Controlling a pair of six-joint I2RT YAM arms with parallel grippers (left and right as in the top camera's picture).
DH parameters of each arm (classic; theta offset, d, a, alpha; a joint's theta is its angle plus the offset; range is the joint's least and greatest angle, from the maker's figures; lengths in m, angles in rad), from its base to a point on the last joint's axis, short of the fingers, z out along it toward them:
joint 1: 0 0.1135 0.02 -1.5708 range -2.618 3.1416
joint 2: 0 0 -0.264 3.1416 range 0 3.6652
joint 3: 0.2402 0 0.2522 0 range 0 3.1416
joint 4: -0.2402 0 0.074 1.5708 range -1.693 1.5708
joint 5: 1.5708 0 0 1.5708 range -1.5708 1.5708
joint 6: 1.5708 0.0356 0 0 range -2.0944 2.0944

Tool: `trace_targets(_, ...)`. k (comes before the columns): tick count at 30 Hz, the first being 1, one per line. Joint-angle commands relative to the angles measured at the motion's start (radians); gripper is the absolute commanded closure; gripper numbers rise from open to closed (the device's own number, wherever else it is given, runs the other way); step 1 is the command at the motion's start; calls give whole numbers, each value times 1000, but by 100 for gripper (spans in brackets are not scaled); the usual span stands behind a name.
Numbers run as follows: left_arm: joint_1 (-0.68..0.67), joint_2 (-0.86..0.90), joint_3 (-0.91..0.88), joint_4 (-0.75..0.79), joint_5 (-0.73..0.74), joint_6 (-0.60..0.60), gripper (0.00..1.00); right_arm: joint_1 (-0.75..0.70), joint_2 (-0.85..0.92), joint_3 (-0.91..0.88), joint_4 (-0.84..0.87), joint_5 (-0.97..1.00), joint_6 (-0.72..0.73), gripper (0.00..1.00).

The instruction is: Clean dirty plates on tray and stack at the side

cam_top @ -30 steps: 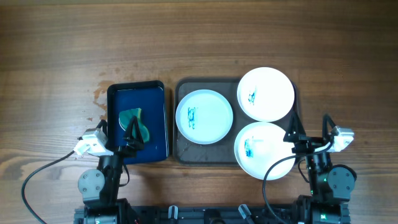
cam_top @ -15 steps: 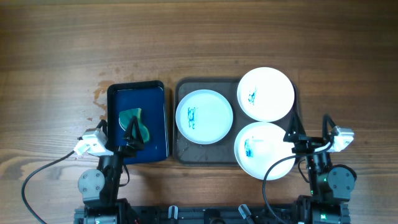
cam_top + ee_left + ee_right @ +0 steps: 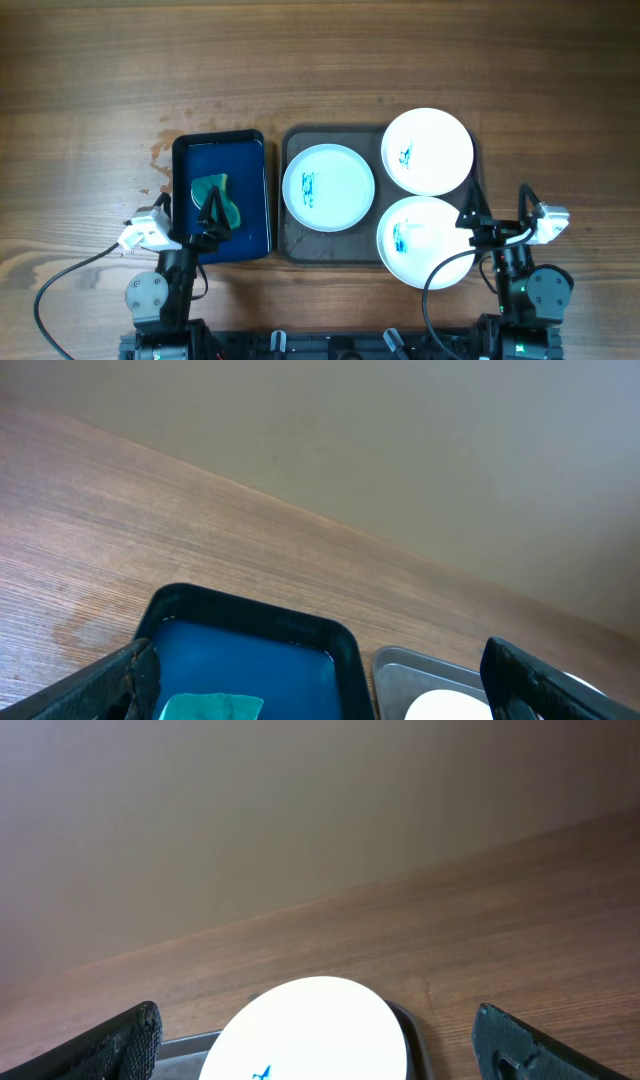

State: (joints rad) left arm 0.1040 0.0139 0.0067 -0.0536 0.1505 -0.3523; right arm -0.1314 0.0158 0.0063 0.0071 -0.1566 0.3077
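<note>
Three white plates with blue smears lie on the dark grey tray [image 3: 292, 245]: one at the left [image 3: 328, 187], one at the back right [image 3: 428, 151], one at the front right [image 3: 420, 241]. My left gripper [image 3: 197, 212] is open and empty, well above the blue tray near a green cloth [image 3: 214, 196]. My right gripper [image 3: 497, 208] is open and empty at the front right plate's right edge. The left wrist view shows the cloth [image 3: 210, 707] and a plate edge [image 3: 447, 707]. The right wrist view shows a plate [image 3: 308, 1030] on the tray [image 3: 415, 1038].
A smaller glossy dark blue tray [image 3: 250, 190] stands left of the grey tray and holds the green cloth; it also shows in the left wrist view [image 3: 250, 650]. A dried stain [image 3: 160, 155] marks the wood by its back left corner. Bare wooden table [image 3: 320, 60] lies beyond.
</note>
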Motion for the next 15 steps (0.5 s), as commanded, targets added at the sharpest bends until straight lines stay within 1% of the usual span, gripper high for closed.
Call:
trace_targets(1,5,-7,-1,-10,-18,9,0,2,0,-1,4,-1,-17,1)
trace_targets(10,5,-7,2,-3,-21,10,0,2,0,-1,4,-1,-17,0)
trace_targets(14,5,-7,52,-13,-20,113,0,2,0,-1,3,-1,-17,0)
trace_targets(15,5,-7,60,-13,-20,114,0,2,0,-1,3,-1,-17,0)
